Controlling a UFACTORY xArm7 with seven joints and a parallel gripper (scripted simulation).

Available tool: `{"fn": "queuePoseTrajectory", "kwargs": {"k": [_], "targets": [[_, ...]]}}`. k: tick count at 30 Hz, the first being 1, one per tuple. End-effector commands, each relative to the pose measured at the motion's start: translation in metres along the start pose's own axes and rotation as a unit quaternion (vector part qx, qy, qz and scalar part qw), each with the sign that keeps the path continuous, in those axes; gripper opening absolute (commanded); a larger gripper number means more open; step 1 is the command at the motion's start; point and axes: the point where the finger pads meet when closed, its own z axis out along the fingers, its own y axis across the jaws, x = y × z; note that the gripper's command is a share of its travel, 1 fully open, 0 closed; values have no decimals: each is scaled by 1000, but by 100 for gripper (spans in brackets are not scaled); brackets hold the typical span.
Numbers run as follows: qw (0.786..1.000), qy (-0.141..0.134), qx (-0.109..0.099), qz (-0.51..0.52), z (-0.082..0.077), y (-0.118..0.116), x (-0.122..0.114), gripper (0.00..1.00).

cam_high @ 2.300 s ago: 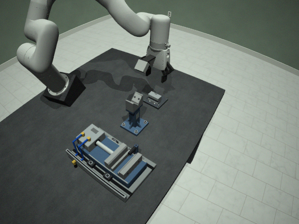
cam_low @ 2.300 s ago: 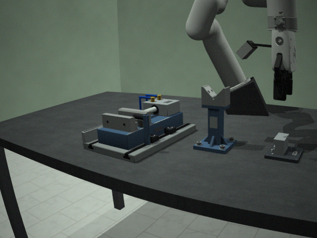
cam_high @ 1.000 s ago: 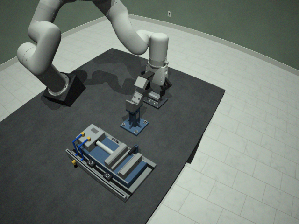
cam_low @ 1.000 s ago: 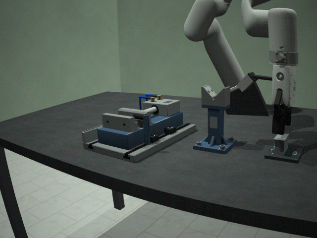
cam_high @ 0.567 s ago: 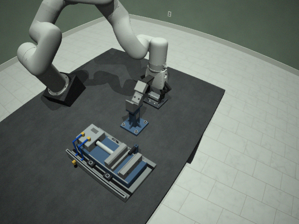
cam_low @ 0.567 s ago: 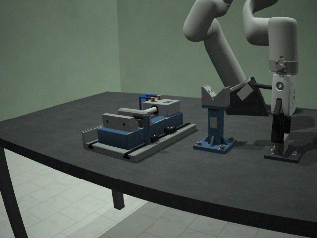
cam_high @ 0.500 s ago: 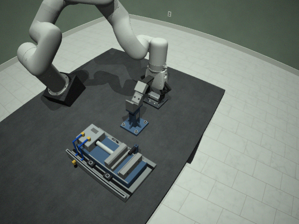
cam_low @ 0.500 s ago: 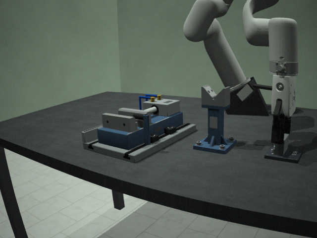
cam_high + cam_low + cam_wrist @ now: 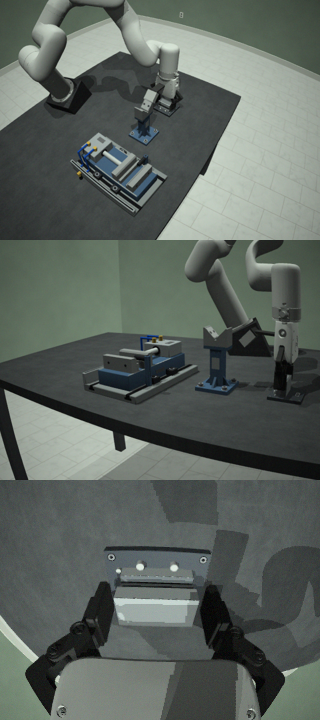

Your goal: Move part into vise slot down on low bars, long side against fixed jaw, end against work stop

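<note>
1. The arm's last link stands vertical above the infeed plate (image 9: 295,397), and the pincer (image 9: 158,610) points straight down at the bench (image 9: 77,405).
2. The pincer is low, with its two black fingers down on both sides of the part (image 9: 156,606).
3. The fingers are spread wide and pinch nothing; in the wrist view a small gap shows between each finger and the side of the part.
4. The part is a grey block. It sits on the infeed plate, at the edge of the bench far from the vise (image 9: 124,170).
5. In the wrist view the top face of the part looks flat and light grey, with a darker strip along the far edge. I cannot tell from the views where the milled slot is.
6. The infeed plate is a dark flat plate with small screws at its corners and two pale round spots just behind the part.
7. The V-block (image 9: 217,336) stands on a blue pedestal (image 9: 216,369) between the infeed plate and the vise.
</note>
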Motion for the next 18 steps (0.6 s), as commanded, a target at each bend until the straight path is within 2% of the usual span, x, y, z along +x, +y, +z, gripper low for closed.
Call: {"fn": "queuePoseTrajectory", "kwargs": {"k": [1,18], "targets": [[1000,-2,2,0,0,-1,-1,89],[1000,-2,2,0,2,-1,-1,89]]}}
